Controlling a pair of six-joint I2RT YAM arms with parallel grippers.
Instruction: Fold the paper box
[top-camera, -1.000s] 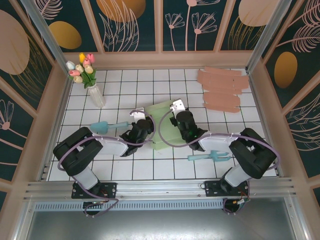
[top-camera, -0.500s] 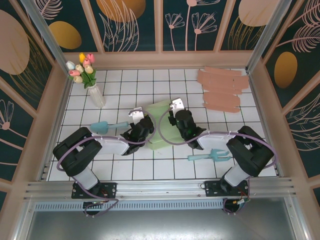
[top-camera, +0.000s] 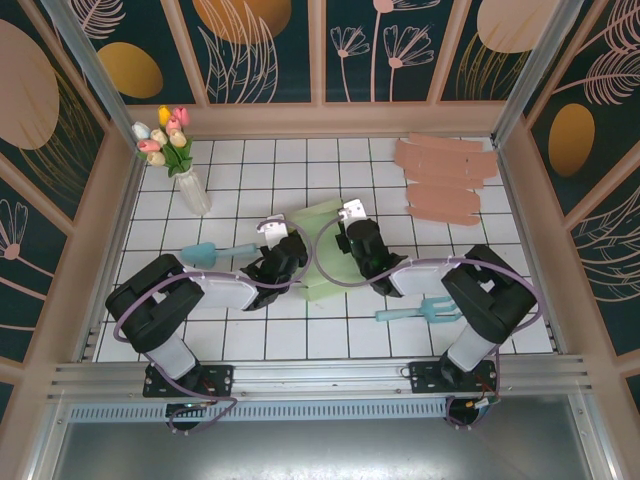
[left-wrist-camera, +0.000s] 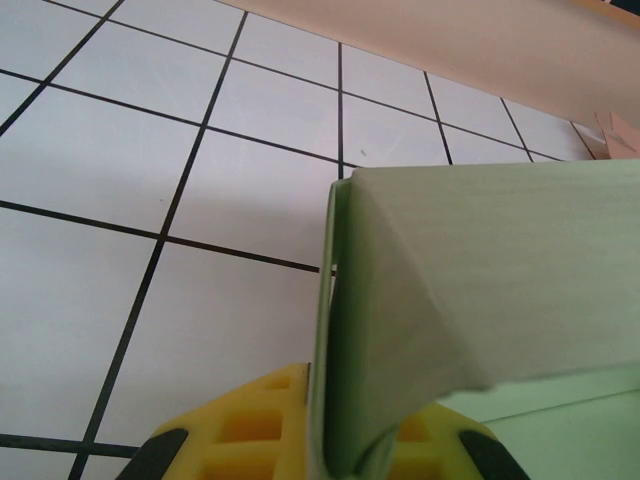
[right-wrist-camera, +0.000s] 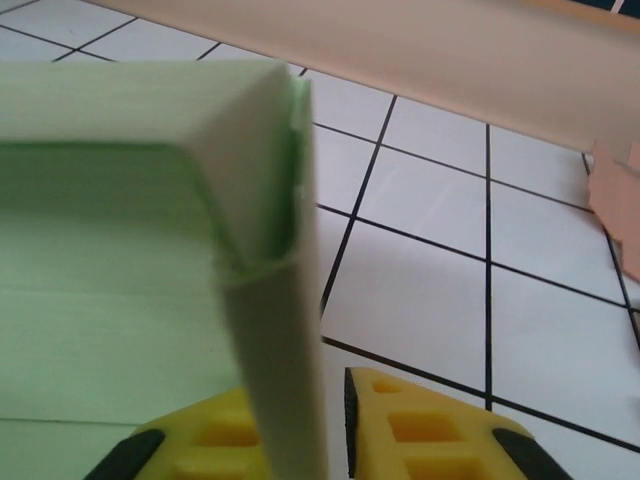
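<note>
Worktop (top-camera: 250, 170) is bearing the paper box (top-camera: 322, 222); left end effector (left-wrist-camera: 325, 440) is pinching its 9 o'clock wall, right end effector (right-wrist-camera: 300, 430) the 3 o'clock.

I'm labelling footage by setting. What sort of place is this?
Likely a staged robot test booth: white gridded table, leaf-patterned wall panels, aluminium frame, a vase of tulips as prop.
</note>
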